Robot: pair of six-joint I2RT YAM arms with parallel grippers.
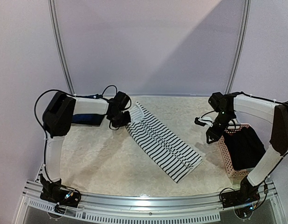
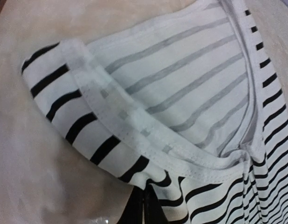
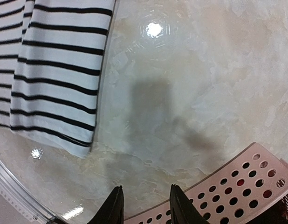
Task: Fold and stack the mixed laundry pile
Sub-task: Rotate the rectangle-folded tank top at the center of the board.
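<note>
A pink perforated plastic basket (image 1: 226, 156) stands at the right edge of the pale marbled tabletop (image 1: 106, 161), whose surface shines

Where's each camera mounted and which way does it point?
Top external: above and behind, looking down at the table; left arm and right arm show.
Left wrist: close on the striped tank top; left gripper, shut, at bottom.
Right wrist: looking down at table and pink basket rim; right gripper open at bottom.
Shared: all three show that top.

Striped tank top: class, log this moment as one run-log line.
garment: striped tank top lying on table | left pincer: shut on its edge | right pincer: open, empty, above table just left of pink basket
</note>
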